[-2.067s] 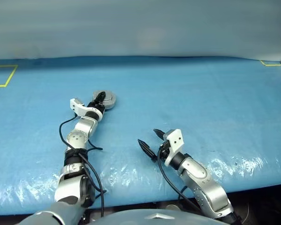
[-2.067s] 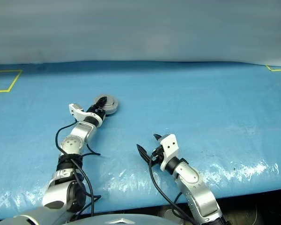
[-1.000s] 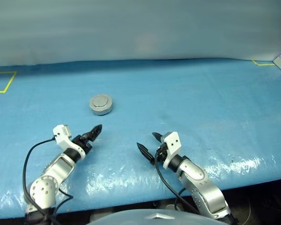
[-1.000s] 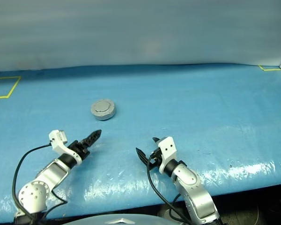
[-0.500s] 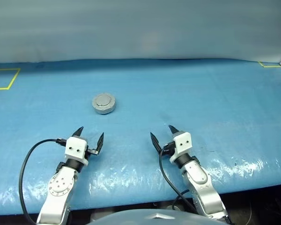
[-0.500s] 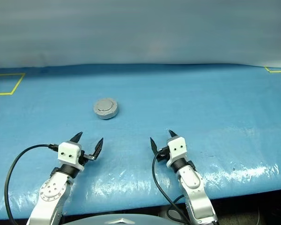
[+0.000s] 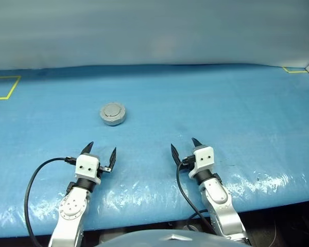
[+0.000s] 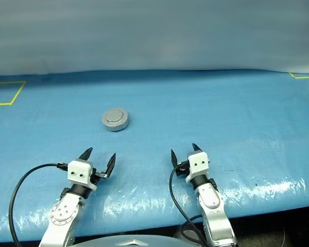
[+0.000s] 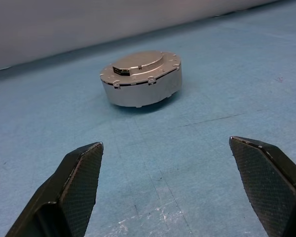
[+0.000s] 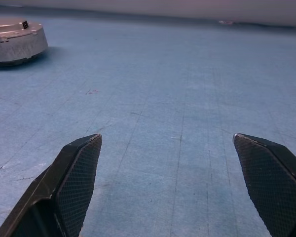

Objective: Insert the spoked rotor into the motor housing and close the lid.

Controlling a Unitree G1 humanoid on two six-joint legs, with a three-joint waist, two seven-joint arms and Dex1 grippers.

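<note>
Closed motor housing (image 7: 113, 113) with lid (image 9: 138, 61) on, upper left of centre on blue table (image 7: 237, 103), left gripper (image 7: 99, 153) and right gripper (image 7: 184, 149) spread wide, empty, lower frame

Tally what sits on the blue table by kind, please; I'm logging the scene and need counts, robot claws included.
Closed motor assembly, the lid seated on the motor housing: 1
Open robot claws, left claw and right claw: 2
Yellow tape outlines on the blue table, one by the far left edge and one at the far right corner: 2
Total: 5
</note>
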